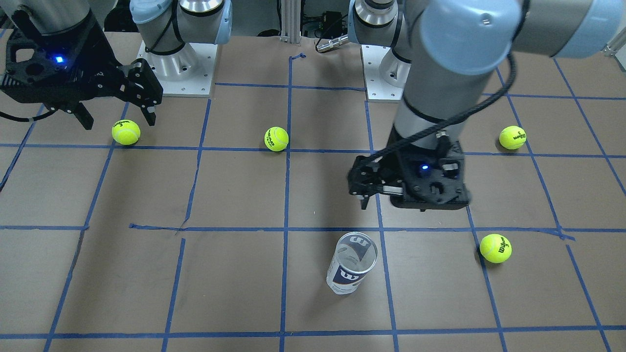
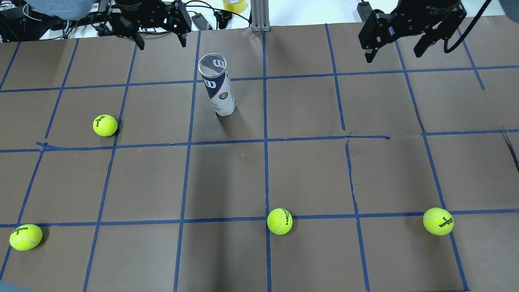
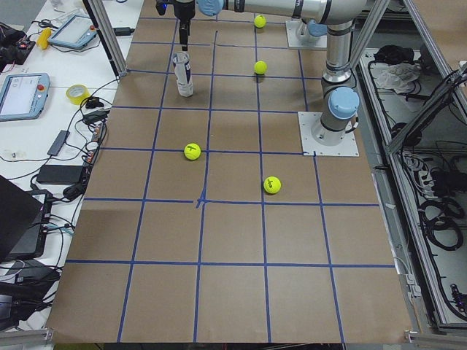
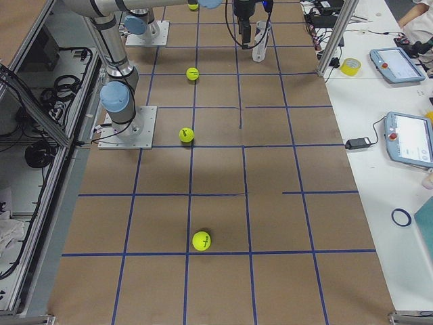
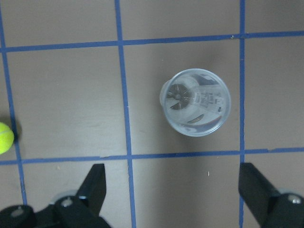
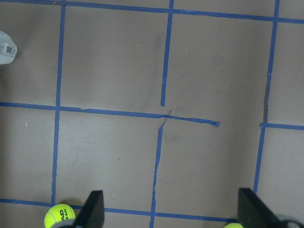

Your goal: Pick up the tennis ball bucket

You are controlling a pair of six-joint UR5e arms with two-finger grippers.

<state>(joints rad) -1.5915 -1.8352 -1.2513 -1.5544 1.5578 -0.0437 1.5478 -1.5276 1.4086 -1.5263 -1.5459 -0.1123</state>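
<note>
The tennis ball bucket (image 2: 217, 85) is a clear can with a white and navy label. It stands upright and open-topped on the brown table, left of centre at the far side. My left gripper (image 2: 161, 40) is open and empty, hanging above the table just left of and beyond the can. In the left wrist view the bucket (image 5: 195, 102) lies ahead of the open gripper (image 5: 175, 199), seen from above and looking empty. My right gripper (image 2: 393, 52) is open and empty, high over the far right of the table, well apart from the bucket.
Several yellow-green tennis balls lie loose on the table: one (image 2: 105, 125) left of the can, one (image 2: 25, 237) near left, one (image 2: 279, 221) near centre, one (image 2: 438, 221) near right. A metal post (image 2: 257, 16) and a tape roll (image 2: 234, 5) stand beyond the far edge.
</note>
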